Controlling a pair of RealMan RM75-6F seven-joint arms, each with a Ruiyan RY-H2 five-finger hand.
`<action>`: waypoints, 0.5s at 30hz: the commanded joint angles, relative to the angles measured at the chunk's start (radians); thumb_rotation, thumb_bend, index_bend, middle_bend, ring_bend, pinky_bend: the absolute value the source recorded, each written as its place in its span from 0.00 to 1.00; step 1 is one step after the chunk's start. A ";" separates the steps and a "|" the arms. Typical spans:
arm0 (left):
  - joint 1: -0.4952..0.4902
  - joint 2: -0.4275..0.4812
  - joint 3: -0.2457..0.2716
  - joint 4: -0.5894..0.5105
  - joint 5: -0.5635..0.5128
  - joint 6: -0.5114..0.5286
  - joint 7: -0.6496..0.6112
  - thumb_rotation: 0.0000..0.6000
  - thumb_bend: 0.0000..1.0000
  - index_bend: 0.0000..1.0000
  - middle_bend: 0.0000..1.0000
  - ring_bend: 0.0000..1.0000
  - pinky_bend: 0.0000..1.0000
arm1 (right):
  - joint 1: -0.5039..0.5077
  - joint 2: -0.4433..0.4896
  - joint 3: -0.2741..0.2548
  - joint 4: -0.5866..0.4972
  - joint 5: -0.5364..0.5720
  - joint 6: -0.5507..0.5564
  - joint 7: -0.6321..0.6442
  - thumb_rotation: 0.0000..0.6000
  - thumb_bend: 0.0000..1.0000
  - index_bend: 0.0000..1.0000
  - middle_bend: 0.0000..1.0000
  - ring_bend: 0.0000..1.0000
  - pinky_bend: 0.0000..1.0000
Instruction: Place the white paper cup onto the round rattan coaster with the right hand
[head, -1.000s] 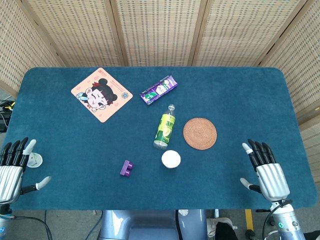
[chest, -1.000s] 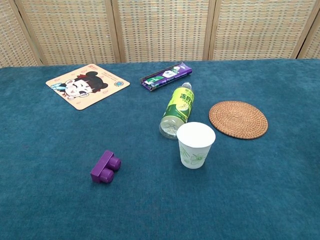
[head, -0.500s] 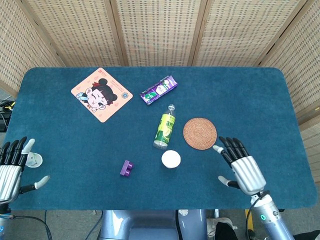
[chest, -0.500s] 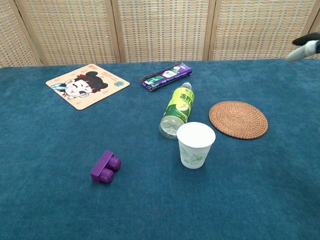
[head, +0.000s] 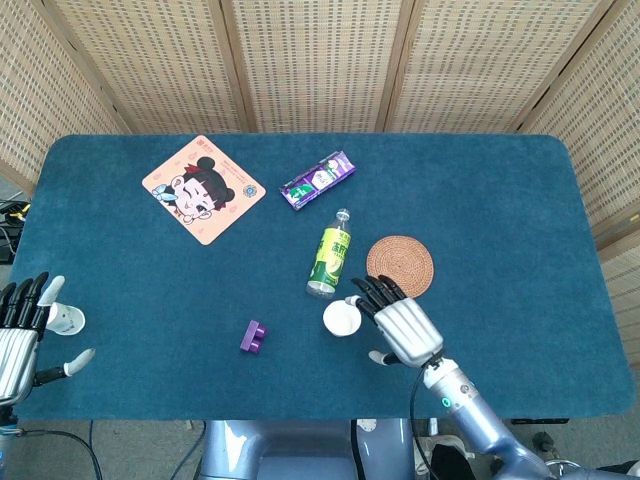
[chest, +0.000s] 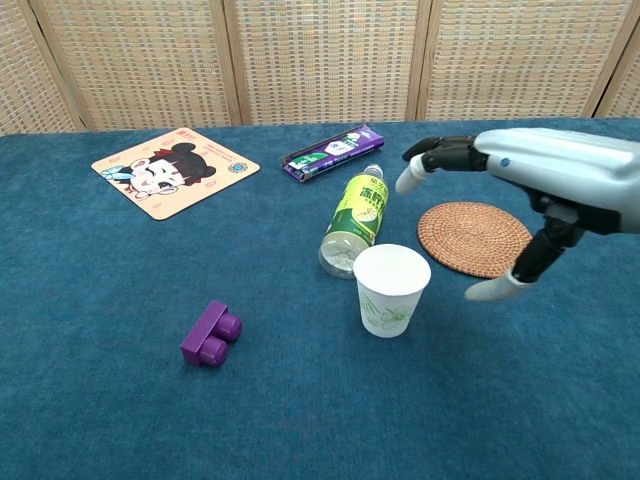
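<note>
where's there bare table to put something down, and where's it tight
Bare cloth runs along the table's far right, beyond the rattan coaster, and across the near left between the purple block and the cartoon mat. It is tight at centre: the green bottle, white paper cup, coaster and the open right hand crowd together.

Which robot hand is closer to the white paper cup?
Right. The right hand hovers open just beside the white paper cup, not touching it. The left hand sits far off at the table's edge.
</note>
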 joint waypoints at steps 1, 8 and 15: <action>0.000 0.000 -0.001 0.002 -0.003 -0.002 -0.005 0.00 0.05 0.00 0.00 0.00 0.00 | 0.051 -0.052 0.025 0.009 0.085 -0.039 -0.063 1.00 0.03 0.20 0.05 0.00 0.07; -0.002 -0.001 -0.001 0.009 -0.006 -0.005 -0.013 0.00 0.05 0.00 0.00 0.00 0.00 | 0.102 -0.099 0.034 0.047 0.187 -0.052 -0.109 1.00 0.03 0.20 0.05 0.00 0.07; -0.003 -0.002 -0.001 0.014 -0.010 -0.009 -0.017 0.00 0.05 0.00 0.00 0.00 0.00 | 0.161 -0.130 0.040 0.105 0.285 -0.076 -0.130 1.00 0.03 0.20 0.05 0.00 0.07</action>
